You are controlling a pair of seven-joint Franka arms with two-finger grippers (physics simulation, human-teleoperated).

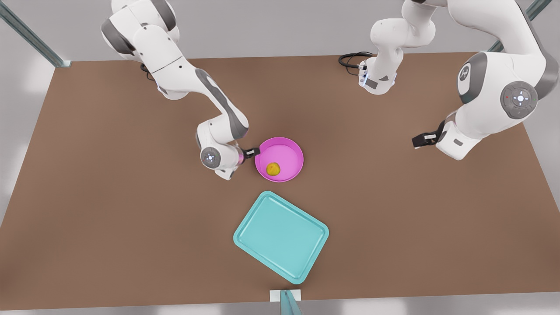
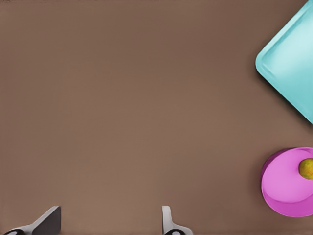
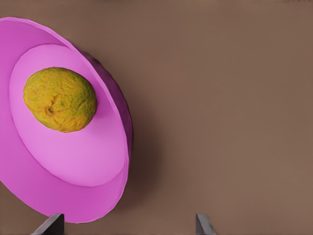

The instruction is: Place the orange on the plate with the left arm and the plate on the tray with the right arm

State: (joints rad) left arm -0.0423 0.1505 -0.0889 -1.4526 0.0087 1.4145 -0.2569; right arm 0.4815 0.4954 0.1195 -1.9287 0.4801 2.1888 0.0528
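The orange (image 1: pixel 273 169) lies inside the pink plate (image 1: pixel 289 151) in the middle of the table. My right gripper (image 1: pixel 253 152) is on the front view's left, right at the plate's rim. In the right wrist view its fingers (image 3: pixel 51 226) stand open, with the plate (image 3: pixel 73 166) partly between them and the orange (image 3: pixel 60 99) in it. The teal tray (image 1: pixel 281 236) sits nearer the front edge. My left gripper (image 1: pixel 422 140) waits on the front view's right, open (image 2: pixel 110 225) above bare table. From there the plate (image 2: pixel 283 188), orange (image 2: pixel 306 168) and tray (image 2: pixel 293 63) appear farther off.
A black cable (image 1: pixel 352 59) coils at the table's back by the arm base. A small white block (image 1: pixel 285 295) sits at the front edge below the tray. Metal frame posts (image 1: pixel 33 37) rise at the back corners. Brown tabletop (image 1: pixel 109 210) stretches on both sides.
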